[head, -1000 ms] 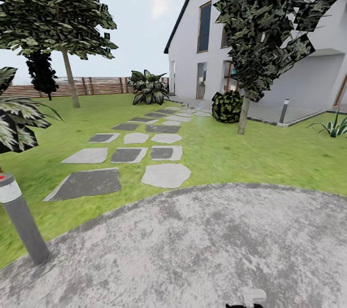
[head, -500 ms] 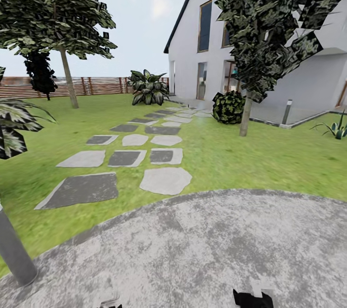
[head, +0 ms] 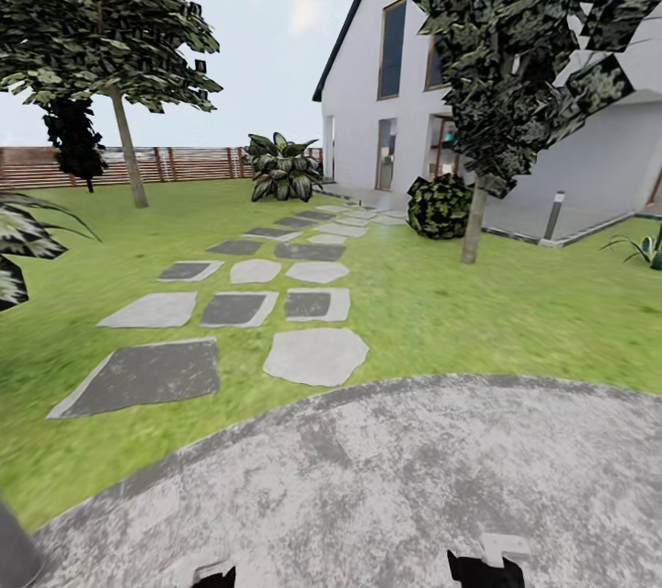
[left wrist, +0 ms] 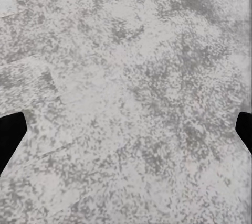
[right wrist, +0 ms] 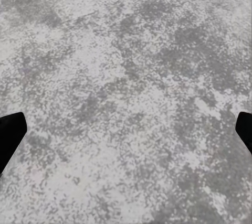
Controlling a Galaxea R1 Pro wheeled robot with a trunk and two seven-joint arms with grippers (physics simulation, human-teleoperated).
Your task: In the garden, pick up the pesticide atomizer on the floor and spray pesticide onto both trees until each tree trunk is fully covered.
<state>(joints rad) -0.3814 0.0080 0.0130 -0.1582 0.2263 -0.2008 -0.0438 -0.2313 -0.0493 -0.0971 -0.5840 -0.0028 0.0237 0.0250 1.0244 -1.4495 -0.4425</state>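
You are at the very start of the job: both arms hang low over the mottled grey paved pad [head: 386, 478], and neither pincer carries anything. In its wrist view the left pincer [left wrist: 126, 129] shows two dark fingertips at opposite edges with bare paving between them, so it stands wide; the right pincer [right wrist: 126, 129] shows the same spread and the same bare ground. In the head view just the tops of both arms peek in at the lower edge.

The pesticide atomizer is nowhere to be made out among these views, so you have yet to find it on the ground. Two trees stand ahead on the lawn [head: 478, 312]: the left tree [head: 101, 18] far off near the wooden fence [head: 184, 163], the right tree [head: 515, 46] nearer, beside a round dark bush [head: 439, 205] by the white house [head: 368, 83]. Their trunks look bare of white specks, though at this range you cannot be sure. Stepping stones [head: 317, 356] lead between them.

Finding, grasping and spraying both trunks all remain, I judge. A grey post [head: 11, 551] is cut off at the corner
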